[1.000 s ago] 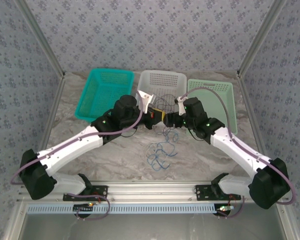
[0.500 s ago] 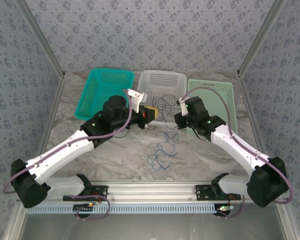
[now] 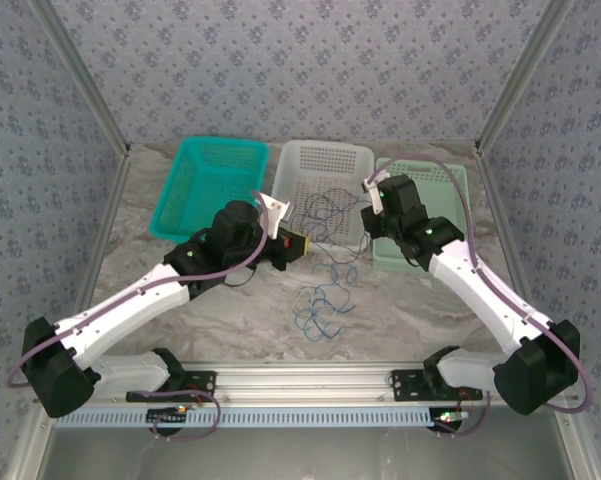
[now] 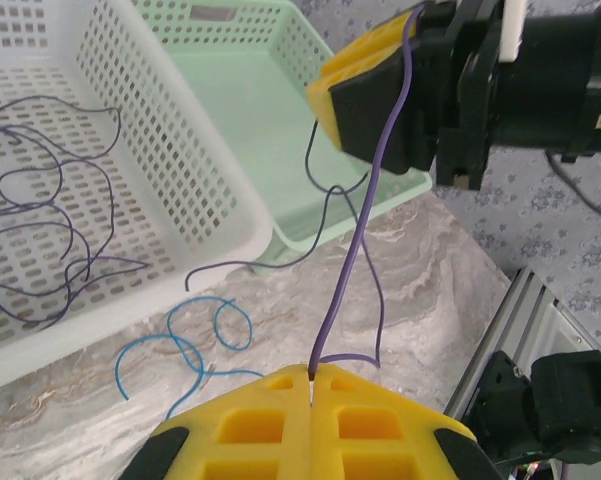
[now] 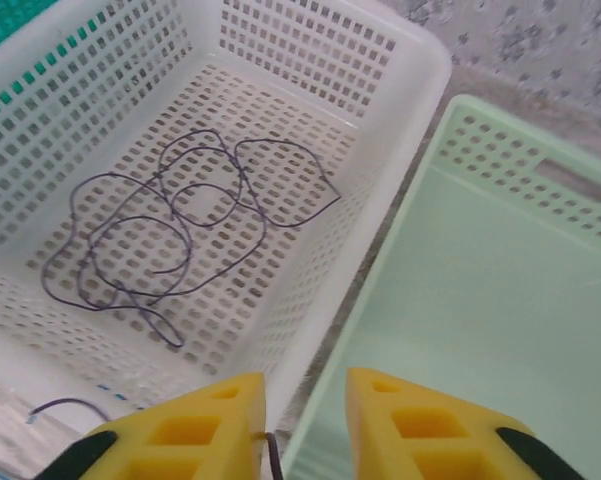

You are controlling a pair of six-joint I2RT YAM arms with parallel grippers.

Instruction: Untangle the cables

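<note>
My left gripper [image 4: 311,372] [image 3: 296,243] is shut on a thin purple cable [image 4: 352,240]. That cable runs up taut to the right gripper's yellow fingers [image 4: 365,75]. My right gripper [image 5: 305,385] [image 3: 368,218] hovers over the gap between the white and green baskets. Its jaws stand apart, and the dark cable end [image 5: 276,452] lies against the inner side of one finger. A slack loop of the same cable [image 4: 375,300] hangs below. Blue cables [image 3: 320,305] [image 4: 185,340] lie looped on the table. Dark purple cables [image 5: 170,225] [image 3: 330,208] lie coiled in the white basket.
Three baskets stand in a row at the back: a teal one [image 3: 180,195], a white one [image 3: 325,152] and a pale green one [image 3: 450,178] with nothing in it [image 5: 500,300]. An aluminium rail [image 3: 300,380] runs along the near edge.
The two grippers have drawn apart, stretching the purple cable between them. The right gripper rose back toward the green basket; its jaws closed, then parted again. The left stayed shut.
</note>
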